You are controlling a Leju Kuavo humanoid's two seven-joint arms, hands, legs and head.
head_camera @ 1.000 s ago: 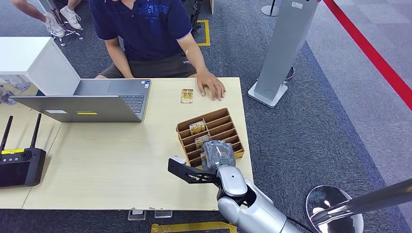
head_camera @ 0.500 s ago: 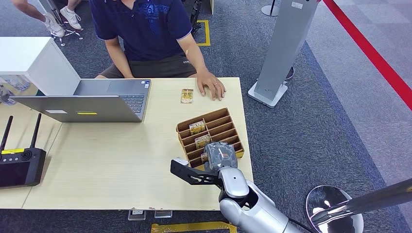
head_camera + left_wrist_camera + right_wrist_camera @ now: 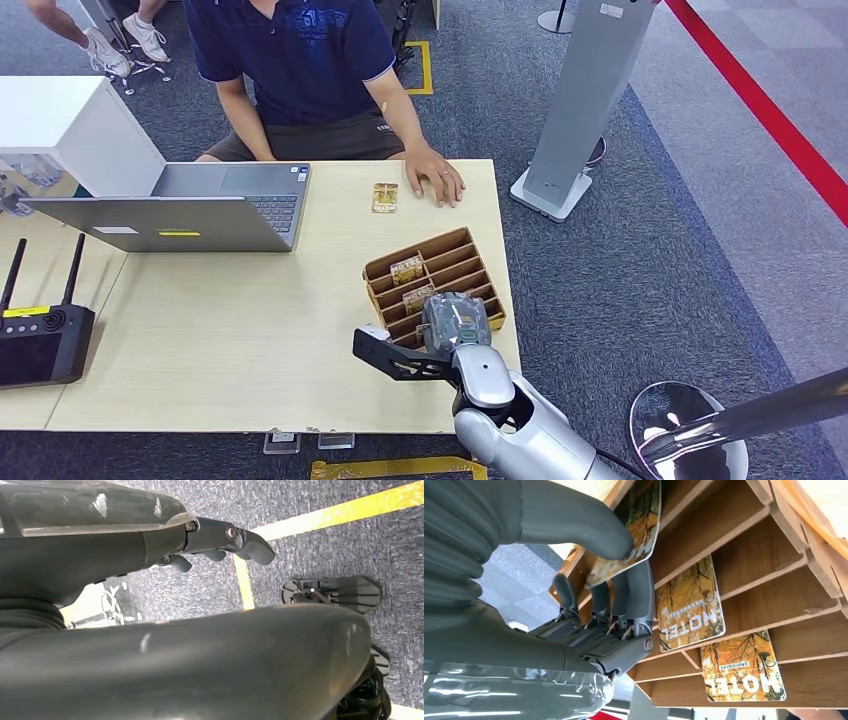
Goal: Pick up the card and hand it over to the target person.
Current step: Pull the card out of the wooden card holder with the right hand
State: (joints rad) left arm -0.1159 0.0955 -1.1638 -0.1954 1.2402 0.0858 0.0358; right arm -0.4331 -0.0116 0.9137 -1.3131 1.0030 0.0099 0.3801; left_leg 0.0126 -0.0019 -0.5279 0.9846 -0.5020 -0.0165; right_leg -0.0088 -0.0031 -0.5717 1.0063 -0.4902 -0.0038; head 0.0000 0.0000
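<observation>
A wooden slotted card rack (image 3: 470,250) stands near the table's right edge, with hotel cards (image 3: 406,266) upright in its slots. My right hand (image 3: 455,318) is over the rack's near end. In the right wrist view its thumb (image 3: 574,525) and fingers (image 3: 634,600) pinch one hotel card (image 3: 646,510) at the rack (image 3: 744,535). Two more cards (image 3: 689,607) sit in the slots beside it. A further card (image 3: 384,197) lies flat on the table by the seated person's hand (image 3: 437,182). My left hand (image 3: 150,545) hangs over the carpet and holds nothing.
An open laptop (image 3: 190,205) stands at the table's far left, and a black controller with antennas (image 3: 40,340) at the near left. The person sits at the far side. A grey pillar stand (image 3: 585,100) is on the floor to the right of the table (image 3: 250,340).
My right hand has shifted a little to the right over the rack's near end. The rack has moved very slightly toward me. The person has not moved.
</observation>
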